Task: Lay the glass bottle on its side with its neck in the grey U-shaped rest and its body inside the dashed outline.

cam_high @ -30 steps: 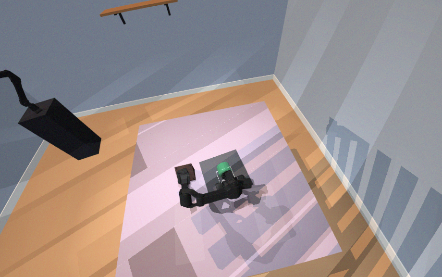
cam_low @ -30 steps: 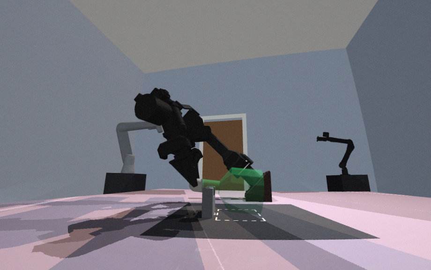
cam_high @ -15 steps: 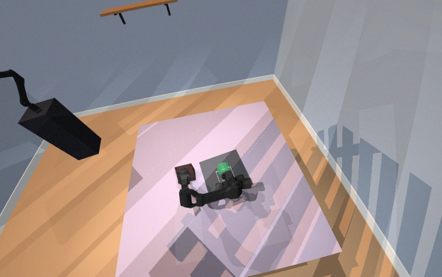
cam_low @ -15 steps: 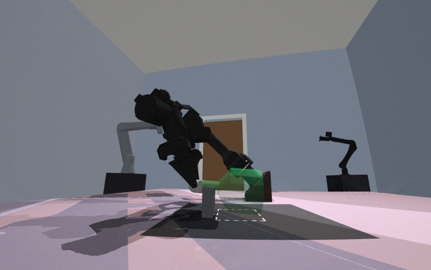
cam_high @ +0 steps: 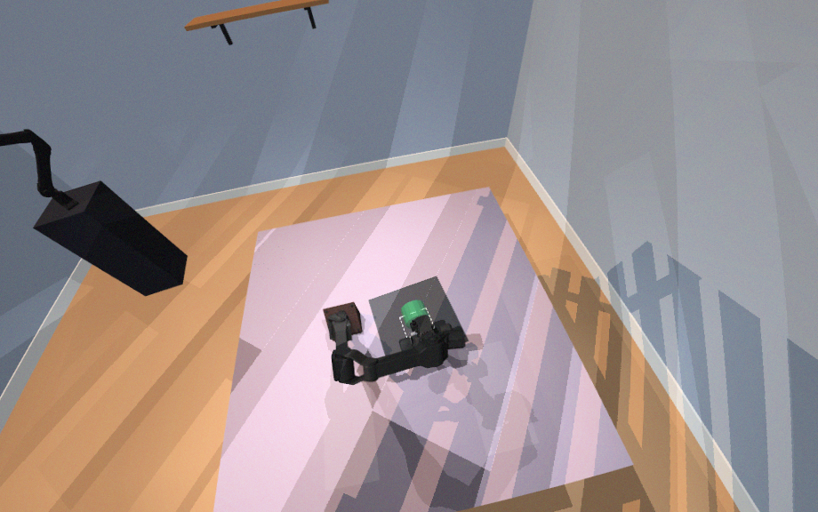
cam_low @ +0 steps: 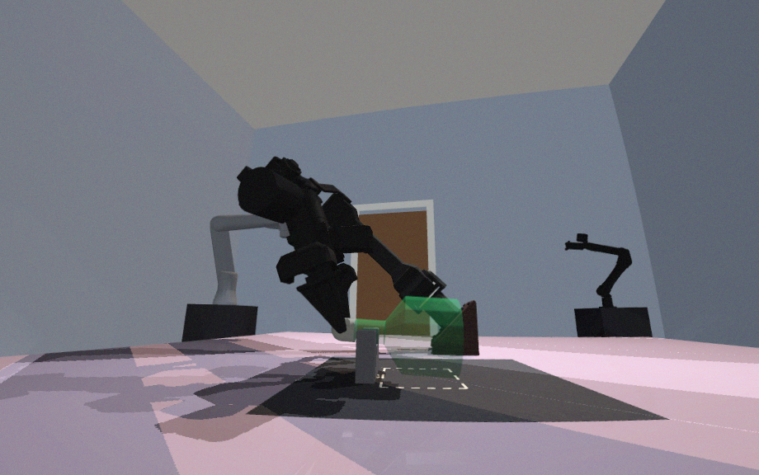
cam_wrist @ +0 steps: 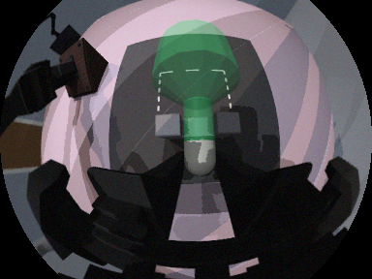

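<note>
A brown door [cam_low: 393,251] in the far wall — and an orange shelf [cam_high: 259,14] on black brackets.

A pink table [cam_high: 301,271] [cam_low: 587,363] [cam_wrist: 73,140] carries a dark grey mat [cam_high: 388,308] [cam_low: 504,391] [cam_wrist: 131,97]; the U-shaped rest [cam_low: 366,358] [cam_wrist: 168,126] stands on the mat, beside the dashed outline [cam_high: 402,325] [cam_low: 423,387] [cam_wrist: 159,92].
</note>
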Robot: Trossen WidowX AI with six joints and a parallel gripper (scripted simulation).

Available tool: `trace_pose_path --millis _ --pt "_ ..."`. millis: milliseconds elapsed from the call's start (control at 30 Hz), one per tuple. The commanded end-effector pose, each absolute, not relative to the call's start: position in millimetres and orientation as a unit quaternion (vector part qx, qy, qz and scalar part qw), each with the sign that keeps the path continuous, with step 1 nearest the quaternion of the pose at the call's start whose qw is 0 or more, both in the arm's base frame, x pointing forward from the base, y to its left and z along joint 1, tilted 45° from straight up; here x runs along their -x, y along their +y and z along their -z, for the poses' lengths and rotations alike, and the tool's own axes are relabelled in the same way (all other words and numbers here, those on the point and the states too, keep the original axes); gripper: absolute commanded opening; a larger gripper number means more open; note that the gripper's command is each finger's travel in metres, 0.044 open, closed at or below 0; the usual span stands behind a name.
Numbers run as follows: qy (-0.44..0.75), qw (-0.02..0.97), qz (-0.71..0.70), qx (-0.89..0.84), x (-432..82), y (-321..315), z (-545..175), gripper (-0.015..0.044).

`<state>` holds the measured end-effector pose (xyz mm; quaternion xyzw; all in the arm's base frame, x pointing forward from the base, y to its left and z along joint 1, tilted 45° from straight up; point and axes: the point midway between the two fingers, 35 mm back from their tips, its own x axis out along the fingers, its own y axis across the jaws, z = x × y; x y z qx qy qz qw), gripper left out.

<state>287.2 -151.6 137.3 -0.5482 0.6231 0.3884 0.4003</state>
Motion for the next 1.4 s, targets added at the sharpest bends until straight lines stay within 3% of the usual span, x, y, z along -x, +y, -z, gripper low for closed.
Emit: trace_pose_path --millis 0,700,1100,1367 --pt "0.622 0.402 -0.39 0.547 -287.7 -149.2 -133.3 0.0122" --pt "0.626 0.397 -0.385 0.55 -287.1 -153.1 -136.0 0.0122" --pt "0.626 0.397 -0.385 0.55 -287.1 -153.1 -136.0 0.0437" --pt "0.679 0.292 -0.315 0.596 -291.3 -112.7 -160.2 0.044"
